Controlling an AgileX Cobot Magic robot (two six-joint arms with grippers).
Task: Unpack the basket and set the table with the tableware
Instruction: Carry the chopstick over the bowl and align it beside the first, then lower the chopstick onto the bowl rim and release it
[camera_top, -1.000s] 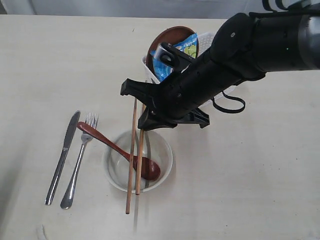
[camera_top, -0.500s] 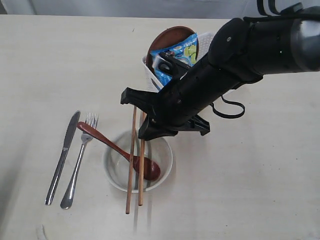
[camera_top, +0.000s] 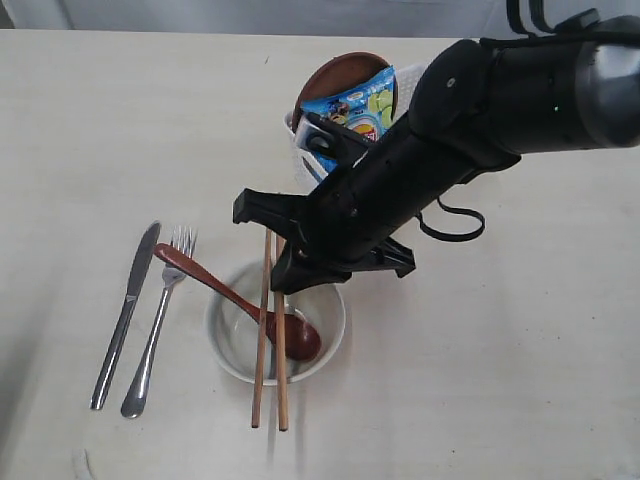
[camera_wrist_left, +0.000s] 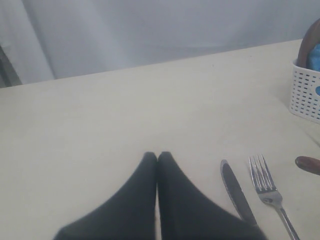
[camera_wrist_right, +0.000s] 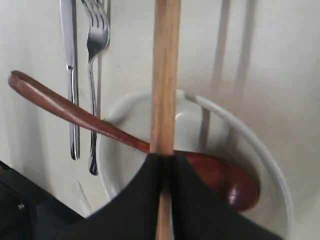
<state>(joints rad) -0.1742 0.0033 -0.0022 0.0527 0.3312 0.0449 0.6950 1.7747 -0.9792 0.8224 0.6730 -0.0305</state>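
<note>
Right jaws pinching chopsticks (camera_wrist_right: 166, 75), cream table (camera_top: 120, 120), grey wall (camera_wrist_left: 150, 30)

We see a white lattice basket (camera_wrist_left: 306, 95), a brown plate (camera_top: 340, 75), a blue packet (camera_top: 358, 108). The spoon (camera_top: 215, 283) is reddish-brown, the bowl (camera_top: 232, 340) white, the chopsticks (camera_top: 261, 350) tan, the table (camera_top: 100, 120) cream.

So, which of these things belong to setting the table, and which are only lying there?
Belong to the job: basket, brown plate, bowl, wooden spoon, chopsticks held by the right gripper, knife, fork.
Only lying about: blue chips packet, in the basket.
</note>
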